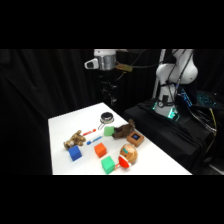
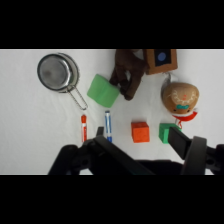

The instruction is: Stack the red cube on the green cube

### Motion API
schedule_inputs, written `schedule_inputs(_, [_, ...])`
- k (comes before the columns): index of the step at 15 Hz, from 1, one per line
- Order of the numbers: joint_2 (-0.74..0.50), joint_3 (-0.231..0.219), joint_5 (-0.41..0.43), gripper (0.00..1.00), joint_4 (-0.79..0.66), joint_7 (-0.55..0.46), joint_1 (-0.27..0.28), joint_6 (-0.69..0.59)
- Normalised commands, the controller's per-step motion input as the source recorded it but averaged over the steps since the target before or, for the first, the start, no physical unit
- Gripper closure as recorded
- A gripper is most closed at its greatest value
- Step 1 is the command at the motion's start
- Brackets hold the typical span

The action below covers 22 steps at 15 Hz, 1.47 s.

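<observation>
The tool (image 1: pixel 109 97) is held high above the far end of the worktop (image 1: pixel 60 125), well clear of everything on it, a height from which much of the spread can be taken in by the wrist camera. In the wrist view its two fingers are seen spread apart with nothing between them, so nothing is gripped. The red cube (image 2: pixel 140 131) is found resting flat on the worktop, almost centred between the fingers in the wrist view, which suggests that the tool has been lined up over it for a straight descent. The green cube (image 2: pixel 167 132) sits just beside the red one but apart from it, partly hidden behind one finger; in the side view it (image 1: pixel 107 165) is seen near the worktop's front edge, with the red cube (image 1: pixel 100 149) just behind it. A round red-and-tan toy (image 1: pixel 127 156) lies close by the green cube, and a blue marker (image 2: pixel 108 125) lies near the red cube's other side, so little room is left for the fingers. The stacking is judged not yet begun; the grasp of the red cube would be expected first.
</observation>
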Motion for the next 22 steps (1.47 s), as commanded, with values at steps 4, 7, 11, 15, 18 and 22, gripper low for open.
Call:
schedule_inputs(4, [0.06,0.012,0.039,0.0,0.08,-0.01,-0.005,0.02])
schedule_inputs(7, [0.17,0.011,0.097,0.0,0.17,-0.04,0.005,0.11])
schedule_inputs(11, [0.23,0.022,0.104,0.0,0.21,-0.05,0.016,0.16])
schedule_inputs(15, [0.23,0.034,0.116,0.0,0.21,-0.05,0.021,0.15])
schedule_inputs(18, [0.21,0.048,0.106,0.0,0.18,-0.02,0.031,0.19])
schedule_inputs(22, [0.22,0.043,0.094,0.0,0.18,0.0,0.031,0.19])
